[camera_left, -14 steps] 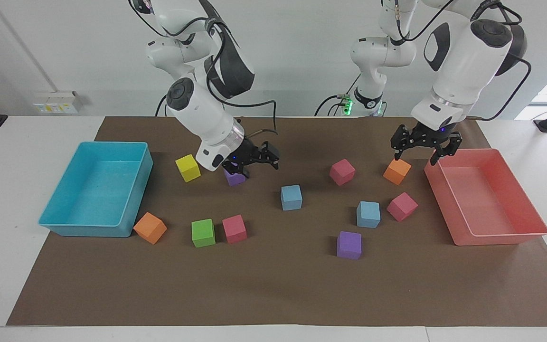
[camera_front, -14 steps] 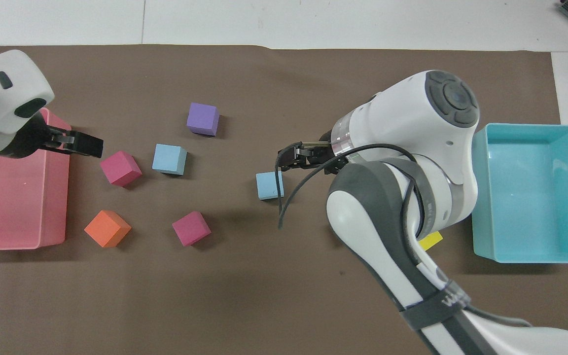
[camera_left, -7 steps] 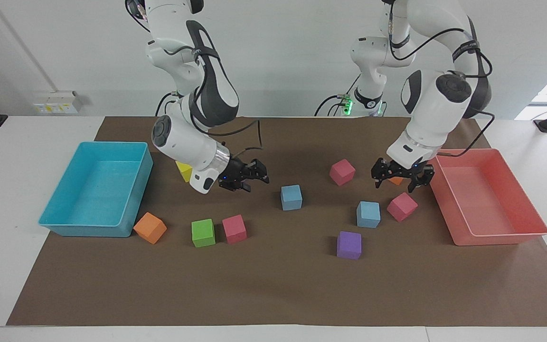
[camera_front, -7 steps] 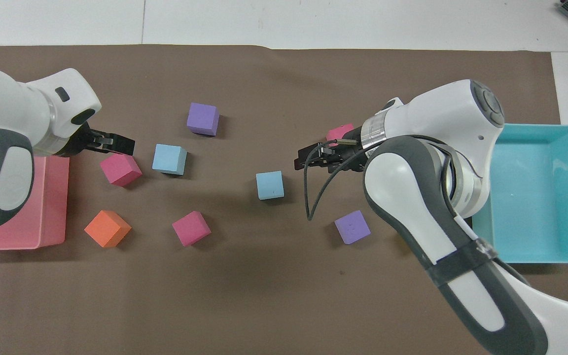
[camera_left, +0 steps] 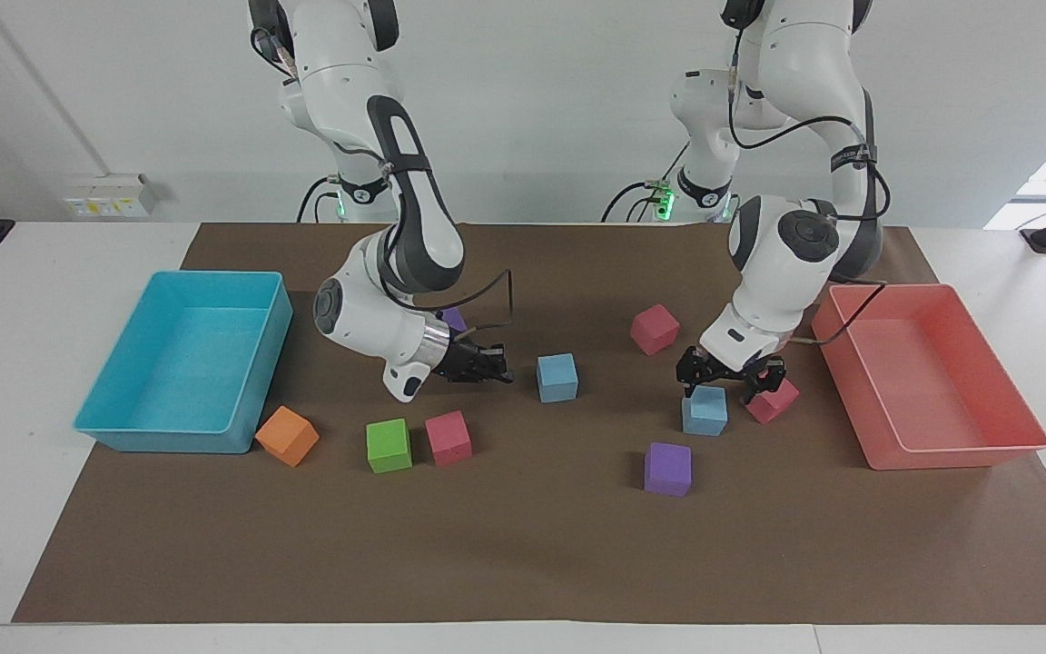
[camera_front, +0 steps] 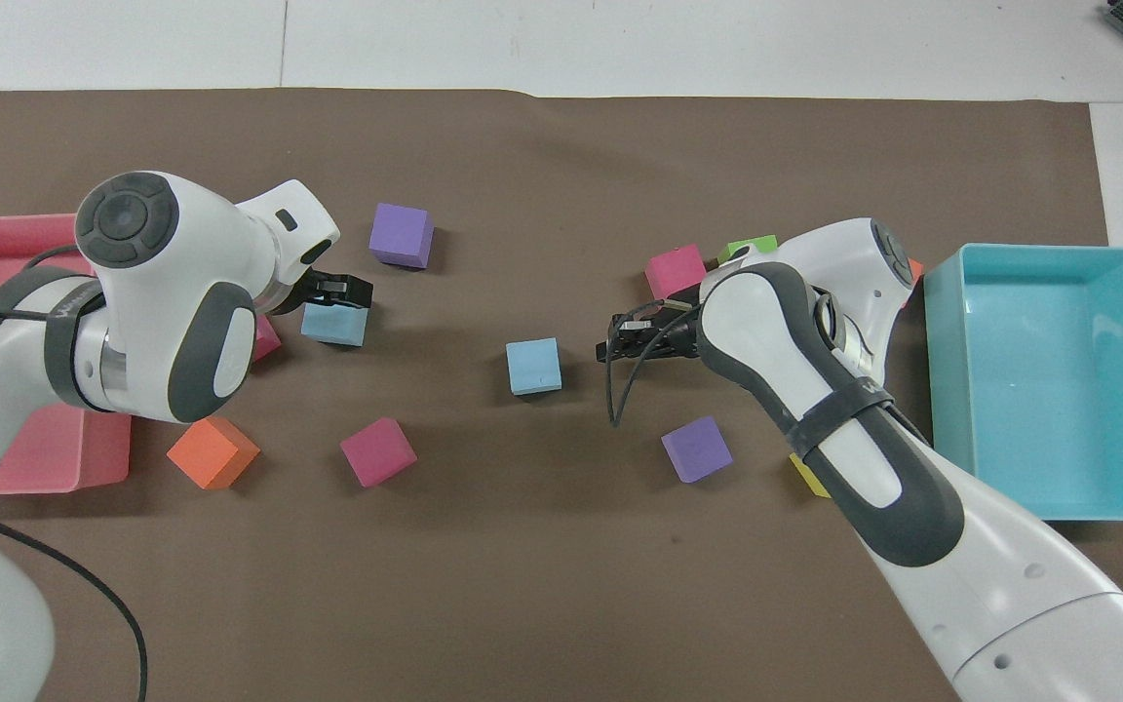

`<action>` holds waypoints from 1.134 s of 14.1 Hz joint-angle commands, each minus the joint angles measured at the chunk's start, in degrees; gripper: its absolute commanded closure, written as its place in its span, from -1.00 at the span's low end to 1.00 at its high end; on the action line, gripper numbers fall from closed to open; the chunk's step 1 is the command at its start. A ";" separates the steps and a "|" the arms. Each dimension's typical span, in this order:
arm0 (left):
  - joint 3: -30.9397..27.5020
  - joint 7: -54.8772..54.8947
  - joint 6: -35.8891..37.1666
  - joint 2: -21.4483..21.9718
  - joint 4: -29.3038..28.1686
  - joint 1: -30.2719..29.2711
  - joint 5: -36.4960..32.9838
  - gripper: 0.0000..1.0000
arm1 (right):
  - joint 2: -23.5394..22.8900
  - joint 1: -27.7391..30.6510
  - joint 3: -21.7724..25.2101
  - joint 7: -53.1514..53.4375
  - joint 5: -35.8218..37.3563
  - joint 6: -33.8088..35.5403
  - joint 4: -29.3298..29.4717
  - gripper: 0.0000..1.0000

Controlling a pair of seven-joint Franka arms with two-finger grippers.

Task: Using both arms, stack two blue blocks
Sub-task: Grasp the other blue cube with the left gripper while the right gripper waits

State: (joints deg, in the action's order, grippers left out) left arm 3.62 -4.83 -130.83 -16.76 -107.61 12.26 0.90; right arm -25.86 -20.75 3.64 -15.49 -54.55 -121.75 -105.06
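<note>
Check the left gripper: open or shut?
Open: left gripper has its fingers spread, hovering above the blue block beside the pink cube.

My left gripper (camera_left: 727,374) hangs open over one blue block (camera_left: 704,411). My right gripper (camera_left: 487,366) sits low beside the other block (camera_left: 557,378).

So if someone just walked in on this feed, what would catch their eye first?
Probably the two arms, each low at a blue block: the left gripper is right over one blue block, and the right gripper points at the other blue block mid-table. Next, the turquoise tray and pink tray at the table's ends.
</note>
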 commanded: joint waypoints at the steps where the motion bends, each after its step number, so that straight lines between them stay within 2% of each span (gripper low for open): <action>1: -0.81 -0.88 -4.51 -0.29 -3.04 0.58 -0.38 -1.00 | -0.33 0.10 -0.21 -4.98 -6.43 -1.29 -2.25 1.00; 4: -0.81 -0.88 -5.39 -2.05 -3.57 0.75 -0.38 -1.00 | -1.03 -0.16 -0.21 -7.52 -11.78 -2.52 -2.35 1.00; 10: -0.81 -1.23 -5.22 -1.26 -5.94 0.66 -0.38 -1.00 | -0.42 -0.17 -0.21 -10.69 -16.55 -2.53 -4.71 1.00; 12: -0.81 -3.51 -5.13 -1.17 -6.03 0.84 -0.38 0.08 | -0.33 -0.25 -0.21 -10.70 -16.91 -2.52 -4.81 1.00; 14: -0.81 -3.69 -4.87 -1.17 -5.86 1.01 -0.38 0.64 | -0.25 -0.26 -0.21 -10.78 -16.91 -2.52 -5.24 1.00; 16: -0.90 -3.96 -4.17 -1.17 -5.77 1.01 -0.38 0.84 | -0.25 -0.52 -0.21 -10.78 -16.91 -2.79 -5.42 1.00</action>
State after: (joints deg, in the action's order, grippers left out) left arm 3.47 -7.37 -134.48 -19.10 -111.78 12.30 0.88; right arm -26.95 -21.15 3.68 -23.95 -69.40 -122.85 -108.94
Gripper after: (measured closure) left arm 0.405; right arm 0.991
